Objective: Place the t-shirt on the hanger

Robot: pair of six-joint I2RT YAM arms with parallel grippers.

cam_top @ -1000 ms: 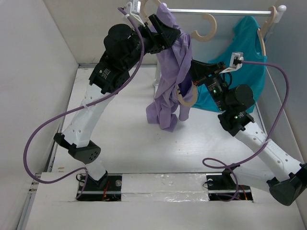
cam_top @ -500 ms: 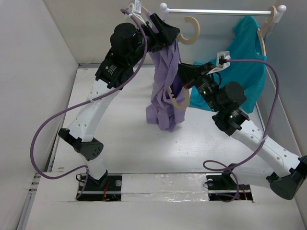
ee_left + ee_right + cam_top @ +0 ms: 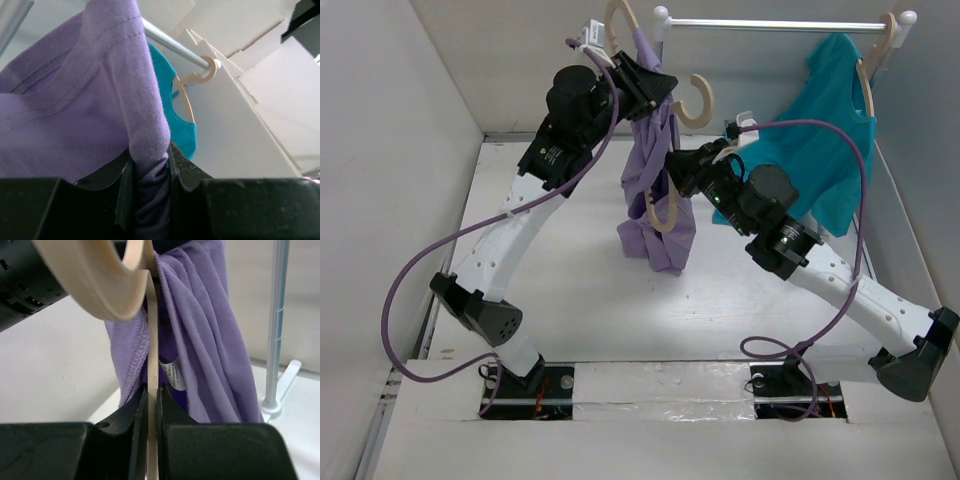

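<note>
We see a white counter (image 3: 570,300) boxed in by plain white walls (image 3: 380,150). Along its far edge we find a metal rail (image 3: 770,24), under even light.

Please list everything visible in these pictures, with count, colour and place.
lavender t-shirt: one, light purple, hanging between the arms.
wooden hanger: one, pale beige, against the t-shirt.
teal t-shirt: one, teal, on the rail, right.
second hanger: one, beige, under the teal t-shirt.
rail: one, silver, at back.
table: one, white, below.
cables: two, purple, along the arms.
left fingers: black, shut on the lavender t-shirt.
right fingers: black, shut on the wooden hanger.
</note>
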